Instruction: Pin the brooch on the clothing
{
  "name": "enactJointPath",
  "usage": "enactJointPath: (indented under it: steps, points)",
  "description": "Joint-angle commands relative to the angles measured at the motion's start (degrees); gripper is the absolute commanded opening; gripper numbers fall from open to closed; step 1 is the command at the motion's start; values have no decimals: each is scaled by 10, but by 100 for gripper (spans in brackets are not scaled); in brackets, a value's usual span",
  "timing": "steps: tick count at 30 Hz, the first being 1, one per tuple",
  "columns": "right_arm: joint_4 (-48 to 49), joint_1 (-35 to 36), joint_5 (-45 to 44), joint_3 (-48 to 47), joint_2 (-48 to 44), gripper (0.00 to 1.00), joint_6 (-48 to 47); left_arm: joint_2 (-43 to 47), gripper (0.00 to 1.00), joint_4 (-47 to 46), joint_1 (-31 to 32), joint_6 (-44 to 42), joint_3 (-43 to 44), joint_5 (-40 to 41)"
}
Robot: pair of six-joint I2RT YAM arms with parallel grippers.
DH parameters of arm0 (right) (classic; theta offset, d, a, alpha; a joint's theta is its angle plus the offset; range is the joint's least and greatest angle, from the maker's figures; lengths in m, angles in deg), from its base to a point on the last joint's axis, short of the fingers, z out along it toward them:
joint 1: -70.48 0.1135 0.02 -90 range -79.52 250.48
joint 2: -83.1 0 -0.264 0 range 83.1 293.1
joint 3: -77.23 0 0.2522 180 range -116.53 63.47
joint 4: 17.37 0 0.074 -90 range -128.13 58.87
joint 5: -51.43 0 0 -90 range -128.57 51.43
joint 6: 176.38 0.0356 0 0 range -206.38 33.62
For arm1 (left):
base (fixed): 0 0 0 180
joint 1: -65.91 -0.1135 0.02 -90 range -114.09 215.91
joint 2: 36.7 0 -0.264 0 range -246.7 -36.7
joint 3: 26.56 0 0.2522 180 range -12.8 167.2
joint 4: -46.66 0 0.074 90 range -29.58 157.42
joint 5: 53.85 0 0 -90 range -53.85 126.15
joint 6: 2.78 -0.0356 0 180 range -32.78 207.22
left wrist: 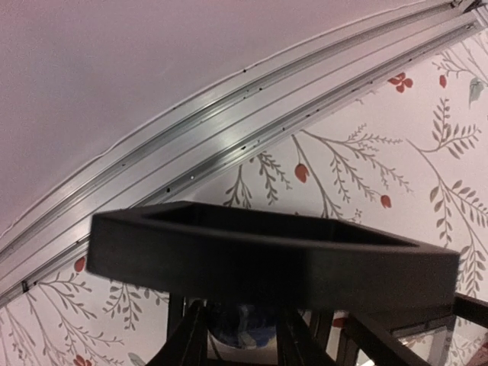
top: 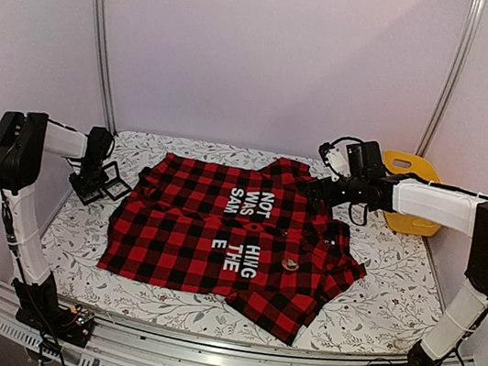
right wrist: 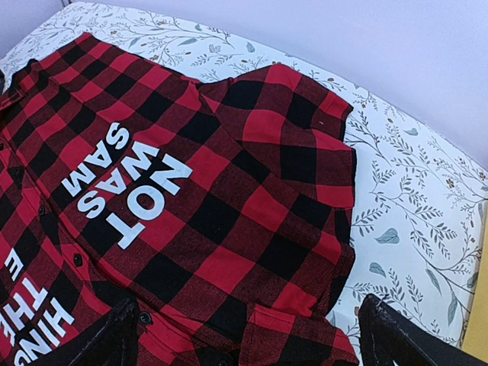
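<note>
Here, white "NOT WAS SAME THE HING" on shirt [top: 184, 239]; right fingers [right wrist: 415, 341] wide, empty; left fingers [top: 109, 182] unclear.

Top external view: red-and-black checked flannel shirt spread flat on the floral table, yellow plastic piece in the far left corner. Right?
Wrong corner. The yellow plastic piece sits in the far right corner, behind the right arm, per the top external view. The red-and-black checked flannel shirt is spread flat on the floral table, as stated.

Cloth, metal, plastic
Matt woven shirt [top: 190, 230]; shiny metal rail [left wrist: 229, 130]; smooth yellow plastic tray [top: 412, 223] at two o'clock.
</note>
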Motion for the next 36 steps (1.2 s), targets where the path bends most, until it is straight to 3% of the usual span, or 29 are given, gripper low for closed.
enactJointPath:
  steps: [1,10,26,36]
  points:
    - [7,-2,-3,4,-1,99,-4,11,28,-4,1,0,-7,-7]
    - [7,-2,-3,4,0,99,-5,28,12,-9,1,2,-24,-9]
    - [6,-1,-1,3,0,99,-5,75,0,-48,3,-2,-64,-47]
    - [6,-2,-2,4,-5,99,-6,99,0,-68,3,1,-88,-61]
